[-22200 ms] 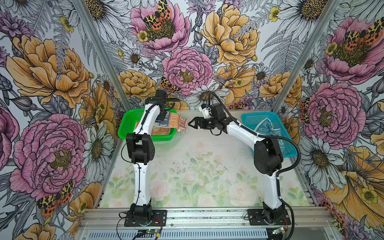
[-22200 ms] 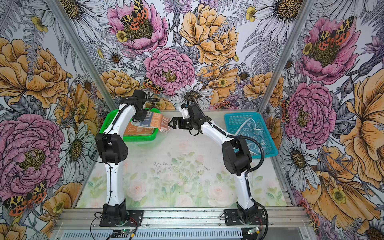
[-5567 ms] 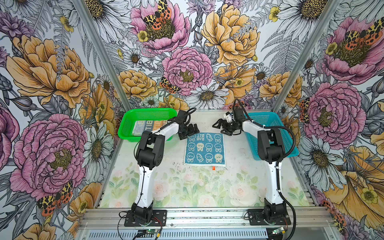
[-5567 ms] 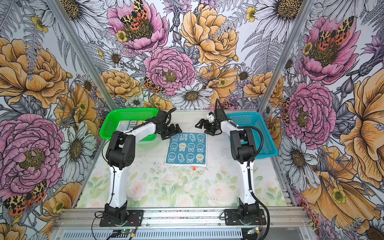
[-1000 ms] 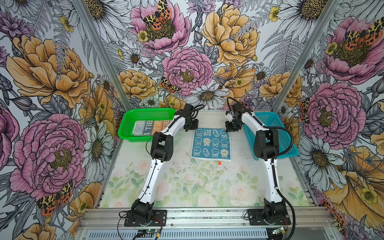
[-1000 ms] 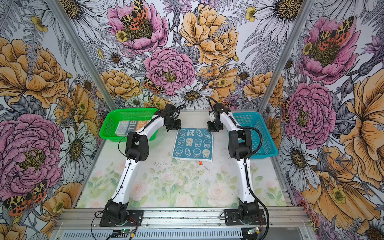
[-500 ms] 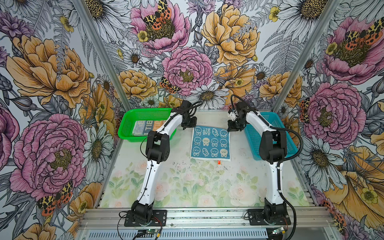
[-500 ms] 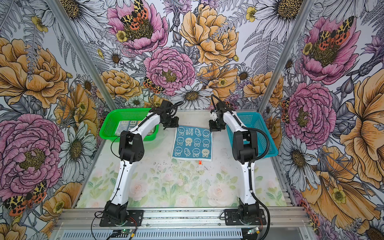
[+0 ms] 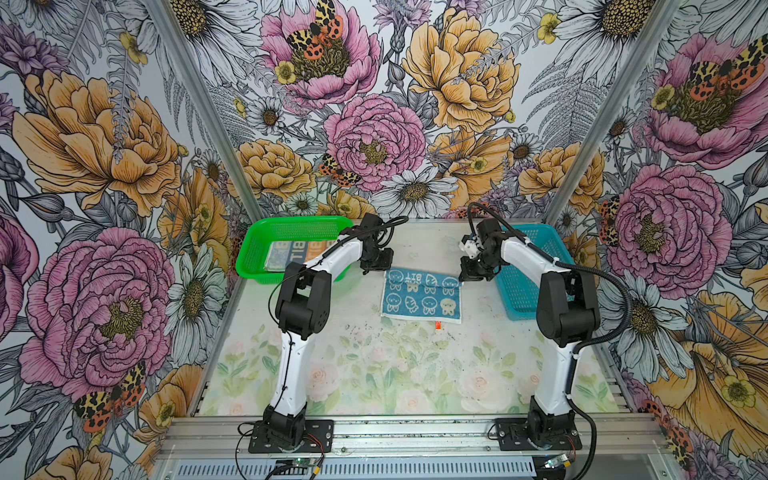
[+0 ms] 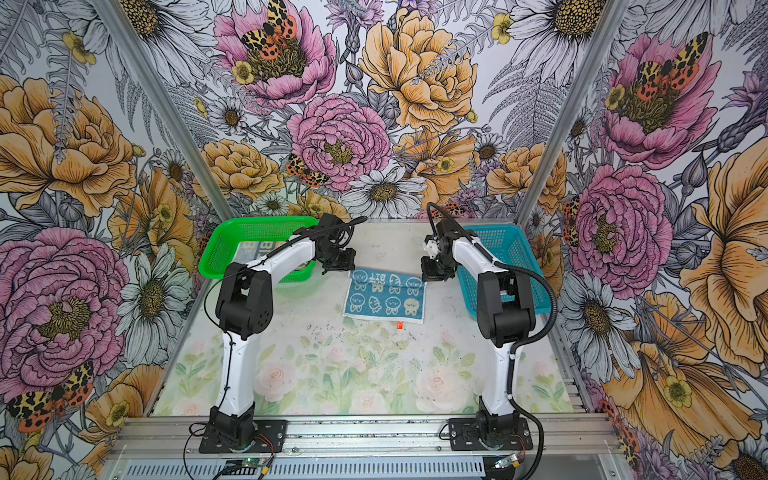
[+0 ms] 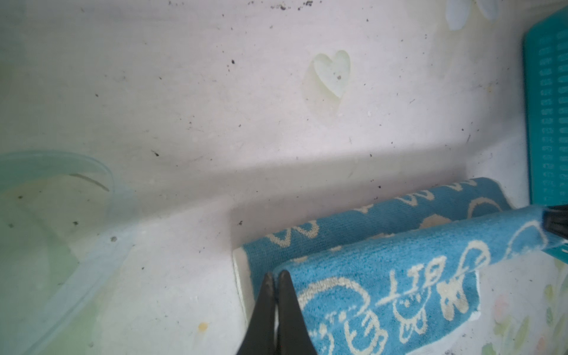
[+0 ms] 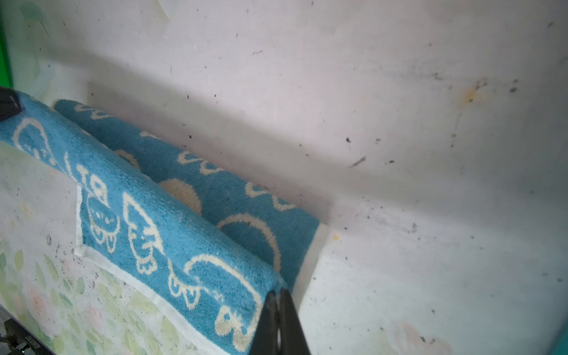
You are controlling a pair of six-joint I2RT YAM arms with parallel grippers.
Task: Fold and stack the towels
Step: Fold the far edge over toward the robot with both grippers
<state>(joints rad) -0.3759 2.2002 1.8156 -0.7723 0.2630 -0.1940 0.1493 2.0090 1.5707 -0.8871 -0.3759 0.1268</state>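
Half-fold of blue towel (image 9: 422,297) in hand: far edge up in both jaws.
Near to far: bare surface (image 9: 374,374); orange tag (image 9: 437,326) at the towel's near edge, which lies flat mid-surface between my arms. The far edge is off the surface and curls toward me. Left jaws pinch its far-left corner, right jaws its far-right corner, both pressed tight on cloth. Next, I judge: carry both corners level to the near edge, lay them on it, then let go. Behind, green basket (image 9: 249,266) holds the other towels (image 9: 299,253); blue basket (image 9: 523,291) stands at right.
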